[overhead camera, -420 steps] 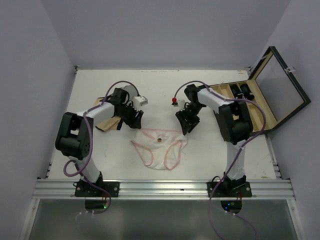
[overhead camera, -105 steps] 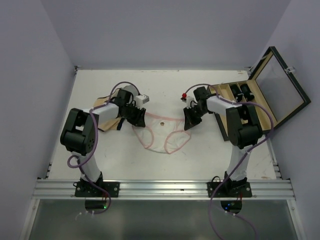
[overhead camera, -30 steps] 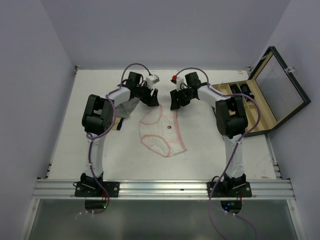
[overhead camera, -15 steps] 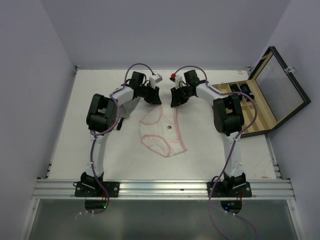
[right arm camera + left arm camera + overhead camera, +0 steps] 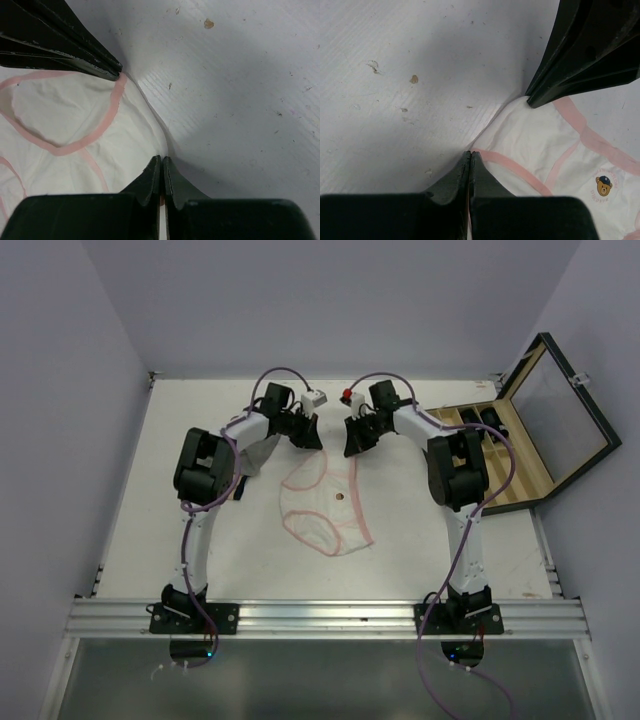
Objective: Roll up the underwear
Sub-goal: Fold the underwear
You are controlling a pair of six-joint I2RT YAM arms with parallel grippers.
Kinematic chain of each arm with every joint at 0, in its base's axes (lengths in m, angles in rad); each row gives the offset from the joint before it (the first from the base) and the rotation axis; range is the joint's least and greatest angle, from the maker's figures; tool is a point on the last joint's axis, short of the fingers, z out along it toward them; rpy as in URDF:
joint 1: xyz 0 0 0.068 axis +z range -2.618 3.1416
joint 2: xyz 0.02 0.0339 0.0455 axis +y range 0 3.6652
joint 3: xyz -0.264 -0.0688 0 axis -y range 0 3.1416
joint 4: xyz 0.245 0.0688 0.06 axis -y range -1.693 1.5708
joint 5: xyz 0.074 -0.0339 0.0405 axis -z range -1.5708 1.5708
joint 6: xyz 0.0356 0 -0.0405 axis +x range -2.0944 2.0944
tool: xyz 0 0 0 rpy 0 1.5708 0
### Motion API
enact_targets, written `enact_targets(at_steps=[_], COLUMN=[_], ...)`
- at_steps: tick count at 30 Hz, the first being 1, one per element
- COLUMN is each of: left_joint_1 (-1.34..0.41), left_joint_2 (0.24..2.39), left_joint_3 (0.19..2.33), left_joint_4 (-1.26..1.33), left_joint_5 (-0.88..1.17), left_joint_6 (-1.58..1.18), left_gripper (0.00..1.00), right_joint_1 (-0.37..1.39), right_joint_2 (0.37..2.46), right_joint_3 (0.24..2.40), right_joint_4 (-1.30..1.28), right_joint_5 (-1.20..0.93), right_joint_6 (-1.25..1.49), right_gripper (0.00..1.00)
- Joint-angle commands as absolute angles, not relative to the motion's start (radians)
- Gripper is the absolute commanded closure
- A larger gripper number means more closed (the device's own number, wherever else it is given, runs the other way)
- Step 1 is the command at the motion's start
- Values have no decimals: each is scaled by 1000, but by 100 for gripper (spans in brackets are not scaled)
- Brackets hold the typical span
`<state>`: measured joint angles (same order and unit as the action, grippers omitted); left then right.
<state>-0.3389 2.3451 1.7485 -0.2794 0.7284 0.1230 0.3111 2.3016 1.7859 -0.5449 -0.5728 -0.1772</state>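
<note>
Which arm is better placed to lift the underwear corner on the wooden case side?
Right. The right arm has its jaws shut on that corner of the underwear; the left arm pinches the opposite corner, farther from the case.

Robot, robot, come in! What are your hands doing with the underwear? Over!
Left fingers shut on underwear's far left corner. Right fingers shut on far right corner. Underwear flat, not rolled yet. Box off right, not in the way.

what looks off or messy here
Nothing serious: the underwear lies slightly skewed on the table, and a small brown crumb sits near the left pincer.
</note>
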Motion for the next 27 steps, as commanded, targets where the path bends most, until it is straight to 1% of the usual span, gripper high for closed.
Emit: enact_targets(at_steps=[1,4,12,15,21,27], left_joint_1=[-339,-341,-341,-341,-341,-353], left_joint_2=[2341,2329,2286,2228,2044,1948], left_joint_3=[1813,1833,1853,1801,1610,1508], left_joint_4=[-272,-259,-291,-307,-304,-333], left_joint_5=[778,781,785,785,834,856], left_joint_6=[118,110,150,187,244,290], left_gripper=[100,100,100,100,100,100], right_joint_1=[304,304,299,291,291,295], right_joint_2=[2286,2278,2220,2181,2041,1982], right_joint_3=[1845,1868,1878,1849,1734,1671], right_joint_4=[-560,-560,-558,-575,-630,-693], right_joint_5=[-618,-621,-634,-652,-733,-788], right_joint_6=[-181,-170,-161,-181,-251,-310], right_gripper=[98,100,100,100,100,100])
